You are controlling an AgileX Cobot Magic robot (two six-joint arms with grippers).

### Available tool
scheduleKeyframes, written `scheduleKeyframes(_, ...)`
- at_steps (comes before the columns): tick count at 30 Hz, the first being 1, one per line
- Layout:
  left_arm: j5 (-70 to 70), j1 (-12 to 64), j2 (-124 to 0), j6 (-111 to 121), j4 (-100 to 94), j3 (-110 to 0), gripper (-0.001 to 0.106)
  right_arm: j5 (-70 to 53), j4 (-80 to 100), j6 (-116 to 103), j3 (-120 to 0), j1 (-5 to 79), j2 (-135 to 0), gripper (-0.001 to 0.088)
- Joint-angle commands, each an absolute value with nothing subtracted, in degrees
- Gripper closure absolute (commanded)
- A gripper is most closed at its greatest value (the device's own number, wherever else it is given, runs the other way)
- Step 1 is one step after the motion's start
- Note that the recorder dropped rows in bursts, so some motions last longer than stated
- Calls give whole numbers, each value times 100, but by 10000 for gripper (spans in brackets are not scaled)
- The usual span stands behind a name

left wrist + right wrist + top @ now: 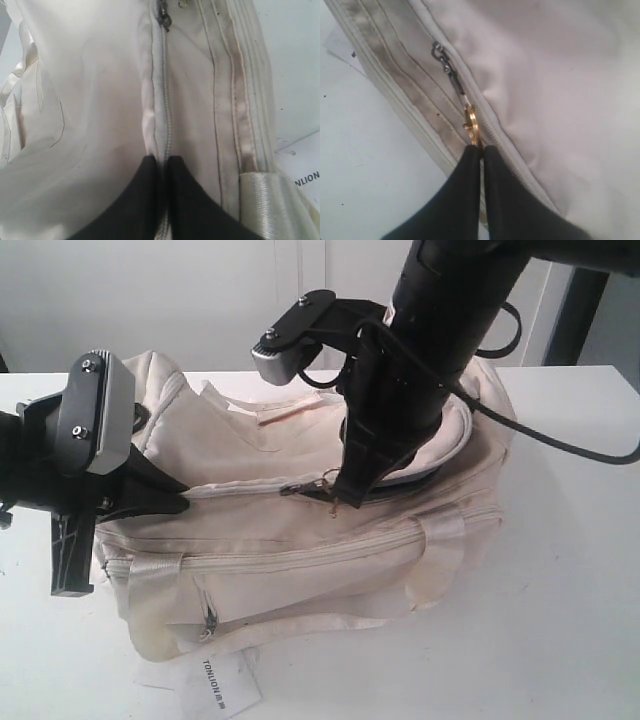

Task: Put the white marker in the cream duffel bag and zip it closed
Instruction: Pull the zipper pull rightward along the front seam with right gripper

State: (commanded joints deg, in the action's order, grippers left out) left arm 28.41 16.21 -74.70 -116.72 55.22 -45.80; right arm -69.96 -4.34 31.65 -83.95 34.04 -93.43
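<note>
— White paper lies nearest us: a paper tag (220,685) on the counter (560,620), at the foot of the cream duffel bag (330,560). Its print reads "TONLION".
— Behind it we see the front zip pocket (270,605) and a webbing handle (445,540). And the top zip?
— We find the left hand (172,502) at the bag's left end, its fingers (135,200) pressed together on the zip seam. From there the teeth lie closed as far as the slider (163,15).
— The right hand (481,149) is pinched on the gold zip pull (471,122), near the middle of the top. What is beyond it?
— The right arm covers the flap there, so we cannot tell whether that stretch is zipped.
— And the white marker?
— We cannot make it out in any view; the bag's inside is hidden from us.
</note>
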Motion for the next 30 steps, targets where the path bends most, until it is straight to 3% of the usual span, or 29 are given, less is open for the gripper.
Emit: scheduleKeyframes(30, 2804, 1621, -7470, -11549, 5522, -4580, 1053, -6996, -617, 3245, -8259, 2510, -9252, 868)
